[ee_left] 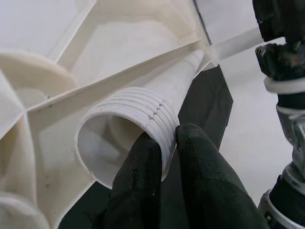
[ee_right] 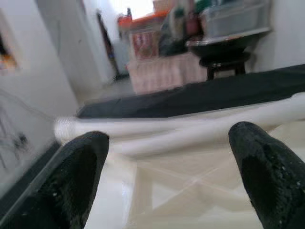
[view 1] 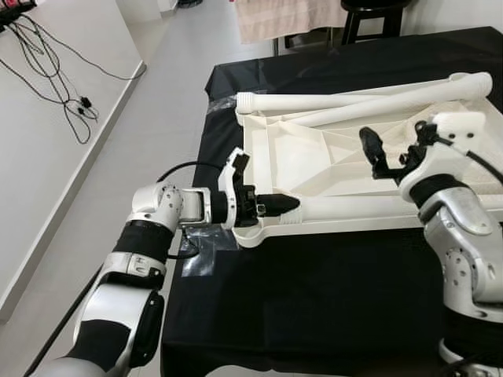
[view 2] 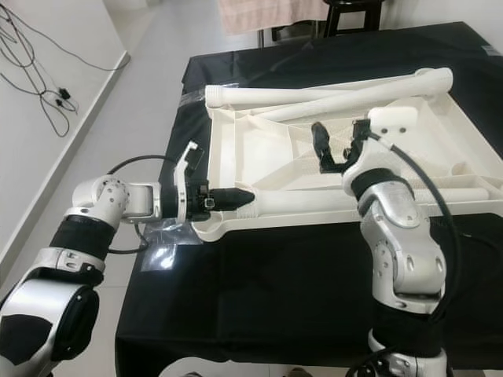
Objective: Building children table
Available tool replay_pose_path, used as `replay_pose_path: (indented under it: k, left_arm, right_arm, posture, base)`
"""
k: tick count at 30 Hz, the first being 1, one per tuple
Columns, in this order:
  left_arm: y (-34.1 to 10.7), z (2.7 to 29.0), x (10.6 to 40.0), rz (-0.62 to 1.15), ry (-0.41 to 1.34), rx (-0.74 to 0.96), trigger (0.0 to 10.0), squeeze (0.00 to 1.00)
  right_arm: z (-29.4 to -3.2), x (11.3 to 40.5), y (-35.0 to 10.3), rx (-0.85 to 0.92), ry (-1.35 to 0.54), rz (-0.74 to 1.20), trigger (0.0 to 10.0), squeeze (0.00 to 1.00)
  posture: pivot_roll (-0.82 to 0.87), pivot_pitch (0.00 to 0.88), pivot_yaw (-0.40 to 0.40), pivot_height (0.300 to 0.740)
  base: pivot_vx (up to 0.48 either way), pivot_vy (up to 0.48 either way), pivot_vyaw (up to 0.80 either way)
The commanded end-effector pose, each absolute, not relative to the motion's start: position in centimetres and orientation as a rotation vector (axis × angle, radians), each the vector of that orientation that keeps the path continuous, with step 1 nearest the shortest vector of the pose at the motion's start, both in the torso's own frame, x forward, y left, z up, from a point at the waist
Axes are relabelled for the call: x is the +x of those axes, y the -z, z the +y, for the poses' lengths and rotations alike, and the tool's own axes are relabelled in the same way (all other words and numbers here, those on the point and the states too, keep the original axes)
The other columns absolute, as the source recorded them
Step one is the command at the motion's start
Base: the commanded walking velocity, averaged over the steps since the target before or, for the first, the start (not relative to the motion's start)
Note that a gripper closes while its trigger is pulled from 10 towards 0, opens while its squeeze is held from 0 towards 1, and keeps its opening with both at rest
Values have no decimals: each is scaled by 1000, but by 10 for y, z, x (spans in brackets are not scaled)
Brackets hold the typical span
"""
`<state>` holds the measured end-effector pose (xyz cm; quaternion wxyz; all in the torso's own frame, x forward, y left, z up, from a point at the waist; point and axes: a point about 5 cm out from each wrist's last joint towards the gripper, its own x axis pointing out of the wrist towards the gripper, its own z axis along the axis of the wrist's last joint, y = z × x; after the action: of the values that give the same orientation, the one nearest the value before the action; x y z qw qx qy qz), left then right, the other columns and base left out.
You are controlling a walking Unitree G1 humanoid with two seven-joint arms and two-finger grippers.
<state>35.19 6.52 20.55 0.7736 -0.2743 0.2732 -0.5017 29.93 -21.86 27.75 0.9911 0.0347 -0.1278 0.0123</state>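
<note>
Left wrist view shows the left hand [ee_left: 164,157] pinching the threaded rim of a table leg [view 1: 369,206] lying across the upturned table panel [view 1: 314,149], seemingly to lift it out, while the right hand [view 1: 393,153] hovers spread wide above.

The left gripper [view 2: 236,197] pinches the threaded end of a white plastic table leg [view 2: 330,202]; the right gripper [view 2: 334,149] hovers spread above the white ribbed tabletop [view 2: 259,149].

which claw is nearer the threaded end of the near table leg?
Left. The left claw is clamped on the leg's threaded end. The right claw hangs open above the upturned tabletop, apart from that end.
</note>
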Motion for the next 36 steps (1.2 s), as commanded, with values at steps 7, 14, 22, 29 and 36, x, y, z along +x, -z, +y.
replay_pose_path:
  k: [7,14,22,29,36]
  left_arm:
    - [-235,85,346,391,1096,-584,0,0]
    - [-260,100,330,211,1146,-634,0,0]
    - [-260,105,323,177,1123,-641,0,0]
    - [-262,102,316,134,1139,-685,0,0]
    - [-271,99,308,69,1181,-726,0,0]
  right_arm:
    - [-215,289,-286,488,-281,-282,10000,0]
    - [-201,249,-254,668,-537,-187,10000,0]
    - [-223,212,-220,791,-533,-51,10000,0]
    - [-208,195,-209,885,-599,65,10000,35]
    - [-173,213,-216,993,-653,45,10000,0]
  posture:
    - [-186,87,119,740]
    - [-180,85,103,740]
    - [-176,89,87,740]
    - [-183,89,85,740]
    - [-168,77,77,740]
  base:
    - [0,0,0]
    - [0,0,0]
    - [0,0,0]
    - [0,0,0]
    - [0,0,0]
